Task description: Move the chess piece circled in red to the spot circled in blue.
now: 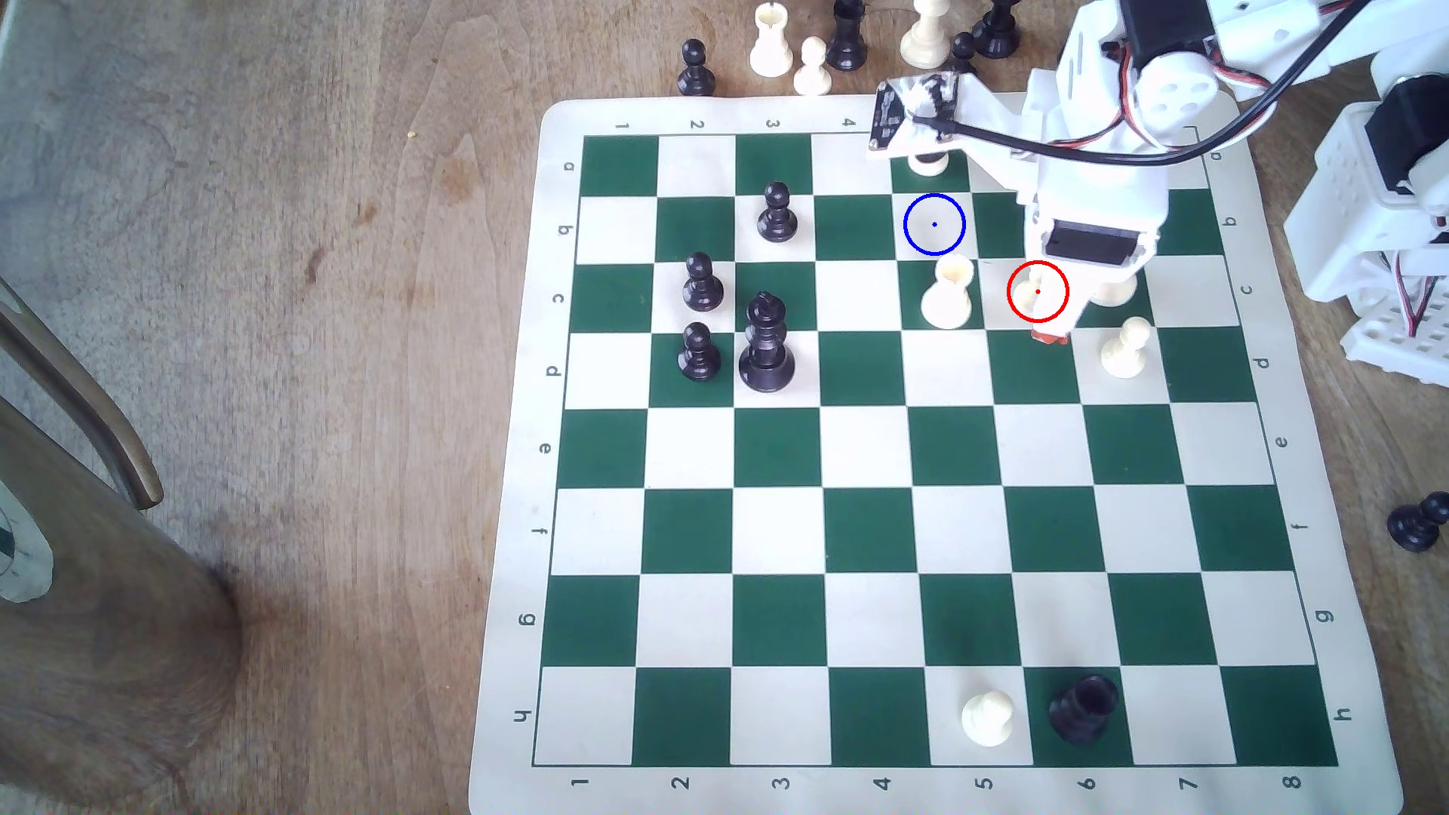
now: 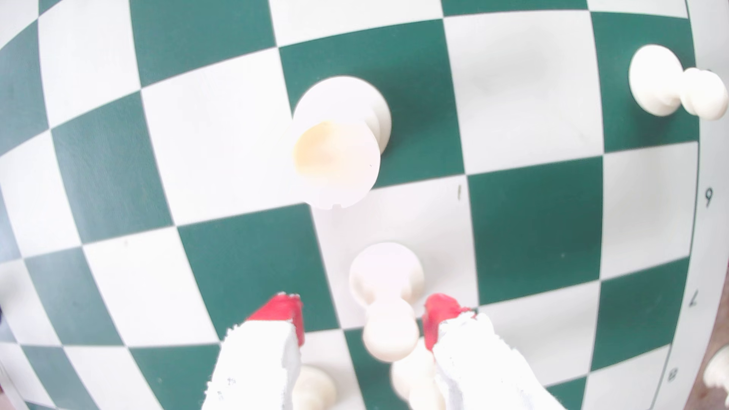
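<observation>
The chess piece circled in red [image 1: 1025,295], a small cream pawn [image 2: 388,287] with a ball head, stands on a cream square, partly covered by the white arm in the exterior view. My gripper [image 1: 1049,335] is lowered over it. In the wrist view my gripper [image 2: 363,317] is open, and the pawn's head sits between the red-tipped fingers [image 2: 282,313], nearer one of them, with gaps on both sides. The spot circled in blue [image 1: 934,224] is a bare cream square, one row back and one column toward the exterior view's left.
A taller cream piece with a cup top [image 1: 949,296] [image 2: 335,157] stands just left of the pawn in the exterior view. Another cream piece [image 1: 927,162] sits behind the blue ring. A cream pawn [image 1: 1125,350] stands to the right. Black pieces [image 1: 764,345] cluster at left.
</observation>
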Robot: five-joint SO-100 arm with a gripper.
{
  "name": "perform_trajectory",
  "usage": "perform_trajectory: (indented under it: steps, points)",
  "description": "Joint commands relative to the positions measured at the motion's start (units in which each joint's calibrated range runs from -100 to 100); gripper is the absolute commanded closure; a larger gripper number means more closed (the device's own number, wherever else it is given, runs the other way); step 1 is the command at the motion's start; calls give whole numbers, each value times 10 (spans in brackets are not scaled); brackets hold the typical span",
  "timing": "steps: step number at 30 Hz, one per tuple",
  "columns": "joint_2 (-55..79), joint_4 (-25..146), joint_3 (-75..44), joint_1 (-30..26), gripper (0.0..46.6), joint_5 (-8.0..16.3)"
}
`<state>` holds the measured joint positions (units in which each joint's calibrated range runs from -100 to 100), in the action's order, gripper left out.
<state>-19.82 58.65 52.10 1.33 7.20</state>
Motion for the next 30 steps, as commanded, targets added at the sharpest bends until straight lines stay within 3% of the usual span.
perform_trajectory:
  steps: [1, 7, 18, 30]
  points:
    - [-4, -8, -2, -2, 301, 3]
    - [-4, -17, -2, 0, 305, 3]
    - [7, -17, -2, -3, 373, 3]
    - [6, -25, -2, -3, 384, 3]
